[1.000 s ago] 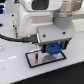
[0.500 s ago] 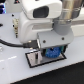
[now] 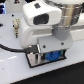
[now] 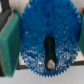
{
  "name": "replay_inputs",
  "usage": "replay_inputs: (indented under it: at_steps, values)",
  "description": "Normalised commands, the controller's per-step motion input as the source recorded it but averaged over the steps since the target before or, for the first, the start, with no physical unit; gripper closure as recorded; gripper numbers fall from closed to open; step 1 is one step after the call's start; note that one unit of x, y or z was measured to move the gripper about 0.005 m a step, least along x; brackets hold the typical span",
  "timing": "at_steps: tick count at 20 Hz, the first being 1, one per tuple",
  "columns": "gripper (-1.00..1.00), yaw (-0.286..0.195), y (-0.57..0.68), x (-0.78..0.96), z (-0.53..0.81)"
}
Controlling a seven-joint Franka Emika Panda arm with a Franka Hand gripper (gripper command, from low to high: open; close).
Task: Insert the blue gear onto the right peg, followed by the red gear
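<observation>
A flat round bright blue toothed plastic gear (image 4: 50, 40); thin dark upright pin (image 4: 50, 50); pale rectangular dark-rimmed plate (image 3: 35, 62).

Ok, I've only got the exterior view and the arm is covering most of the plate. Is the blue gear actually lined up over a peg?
Observer: Yes. In the wrist view a dark peg shows inside the centre opening of the blue gear.
Operator: Does the gripper have hold of the gear?
Observer: The gripper has its green fingers against the gear's rim, one on each side.
Operator: Is the gear all the way down?
Observer: The peg's pale tip shows within the hub opening. That view looks along the peg, so I cannot tell how far down the gear sits.
</observation>
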Motion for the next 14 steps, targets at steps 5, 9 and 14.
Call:
replay_inputs:
  at_steps: [5, 9, 14]
  values:
    - [-1.00, 0.000, 0.11, -0.08, 0.21]
    - [-1.00, 0.000, 0.11, -0.15, 0.39]
    - [-1.00, 0.000, 0.12, -0.34, 0.37]
